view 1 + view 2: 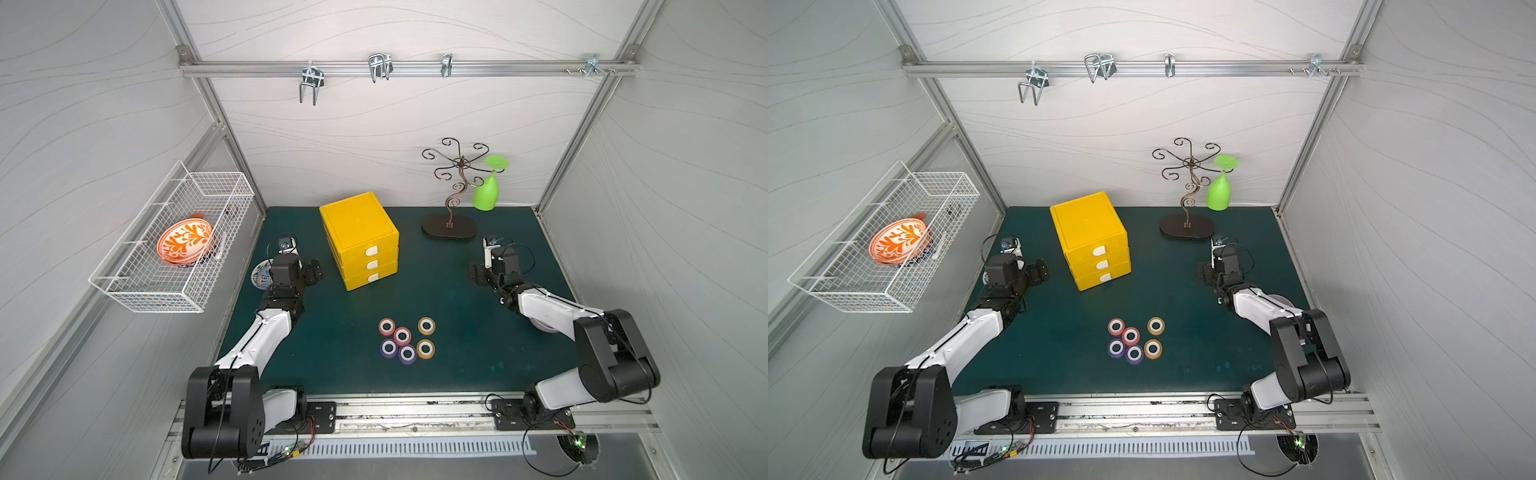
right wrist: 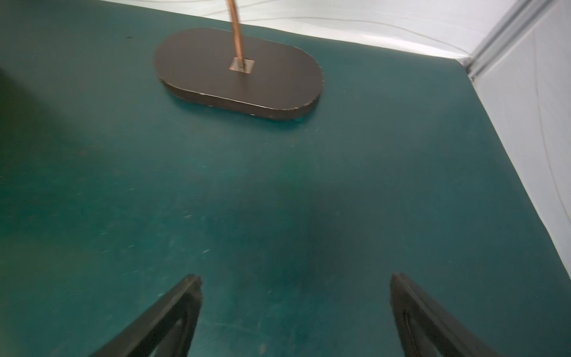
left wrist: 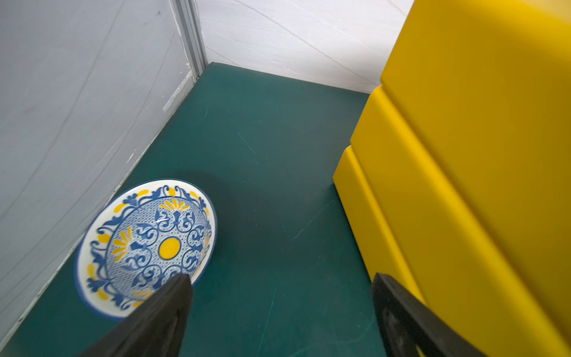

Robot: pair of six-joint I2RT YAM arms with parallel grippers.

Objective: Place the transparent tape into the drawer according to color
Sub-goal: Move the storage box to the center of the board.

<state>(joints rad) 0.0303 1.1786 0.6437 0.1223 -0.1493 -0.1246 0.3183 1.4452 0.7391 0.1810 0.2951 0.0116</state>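
Note:
Several small tape rolls with white cores lie grouped on the green mat in both top views: two red (image 1: 386, 326) (image 1: 402, 336), two purple (image 1: 389, 348) (image 1: 407, 354), two orange (image 1: 426, 326) (image 1: 425, 349). Behind them stands the yellow cabinet (image 1: 359, 239) (image 3: 463, 154), its three drawers shut, each with a white handle. My left gripper (image 1: 312, 272) (image 3: 281, 281) hovers open beside the cabinet's left side, holding nothing. My right gripper (image 1: 477, 274) (image 2: 296, 278) hangs open over bare mat at the right, far from the rolls.
A blue and yellow plate (image 3: 145, 247) lies under my left wrist by the left wall. A dark metal stand (image 1: 449, 226) (image 2: 241, 71) with a green glass (image 1: 486, 193) stands back right. A wire basket (image 1: 166, 291) with an orange bowl (image 1: 185, 241) hangs on the left wall.

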